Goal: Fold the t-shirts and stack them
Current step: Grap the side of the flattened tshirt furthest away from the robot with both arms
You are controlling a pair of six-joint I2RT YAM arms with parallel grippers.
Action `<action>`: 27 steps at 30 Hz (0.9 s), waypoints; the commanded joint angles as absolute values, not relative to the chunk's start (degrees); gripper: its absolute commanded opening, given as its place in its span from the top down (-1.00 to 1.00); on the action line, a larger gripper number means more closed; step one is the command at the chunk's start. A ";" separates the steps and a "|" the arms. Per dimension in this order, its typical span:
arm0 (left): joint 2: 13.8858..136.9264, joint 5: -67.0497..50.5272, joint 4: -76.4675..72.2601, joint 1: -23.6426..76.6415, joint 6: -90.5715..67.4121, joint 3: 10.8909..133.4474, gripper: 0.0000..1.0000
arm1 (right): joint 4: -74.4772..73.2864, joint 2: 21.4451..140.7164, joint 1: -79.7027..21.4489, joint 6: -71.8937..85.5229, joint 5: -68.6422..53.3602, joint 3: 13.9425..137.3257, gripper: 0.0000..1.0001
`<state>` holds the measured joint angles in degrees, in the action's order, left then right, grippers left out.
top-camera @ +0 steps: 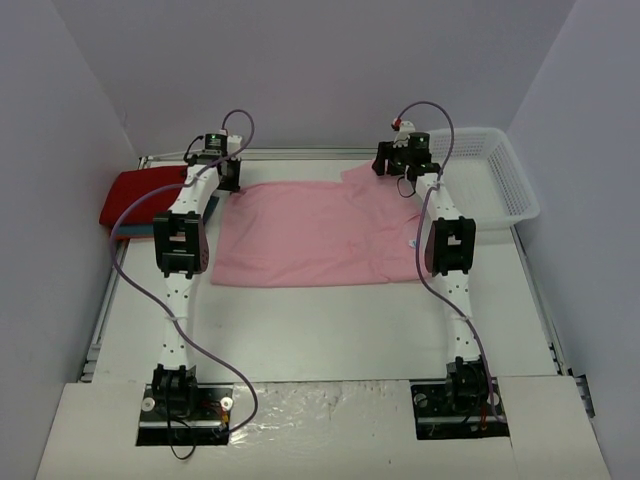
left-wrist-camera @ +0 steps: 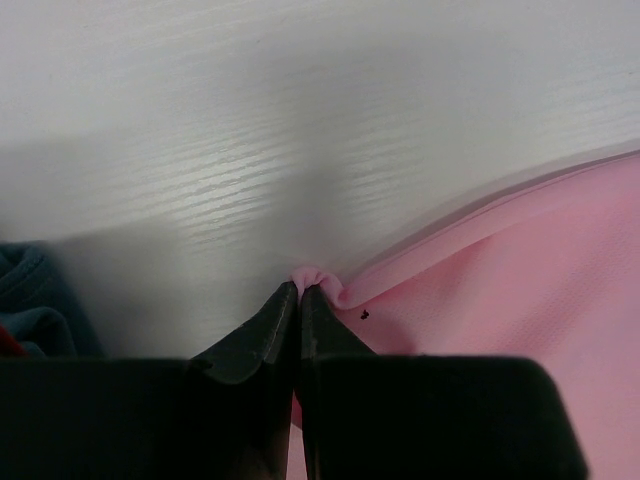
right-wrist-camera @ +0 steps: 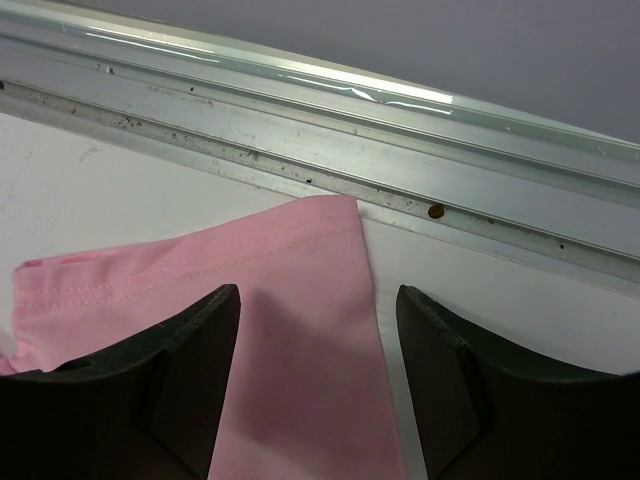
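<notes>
A light pink t-shirt [top-camera: 320, 235] lies spread flat across the middle of the table. My left gripper [top-camera: 228, 183] sits at its far left corner, shut on a small pinch of the pink cloth [left-wrist-camera: 308, 274], with its tips [left-wrist-camera: 300, 290] low over the table. My right gripper [top-camera: 400, 170] hovers open over the pink sleeve [right-wrist-camera: 300, 260] at the far right corner, one finger over the cloth and the other over bare table. A folded red t-shirt [top-camera: 140, 195] rests on a teal-blue one [top-camera: 130, 235] at the far left.
A white mesh basket [top-camera: 500, 175] stands at the back right. A metal rail [right-wrist-camera: 400, 150] runs along the table's far edge just beyond the sleeve. The teal shirt's edge [left-wrist-camera: 30, 300] lies close to the left of my left gripper.
</notes>
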<state>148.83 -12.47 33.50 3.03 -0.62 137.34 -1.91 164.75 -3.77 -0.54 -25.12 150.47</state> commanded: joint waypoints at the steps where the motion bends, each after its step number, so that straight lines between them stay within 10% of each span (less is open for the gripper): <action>1: 147.22 -13.01 34.98 3.78 -0.35 139.48 0.95 | -1.58 166.20 -3.34 1.84 -26.54 152.40 -0.19; 11: 147.57 -12.92 35.59 4.13 -0.26 140.36 0.95 | -0.70 167.34 -3.43 3.25 -29.00 152.84 0.45; 27: 147.92 -13.01 36.30 4.22 -0.18 140.10 0.95 | -0.62 166.90 -4.13 1.06 -24.79 153.02 0.76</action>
<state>148.83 -12.62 34.11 3.79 -0.62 137.49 -0.16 166.10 -3.79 2.20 -26.63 151.20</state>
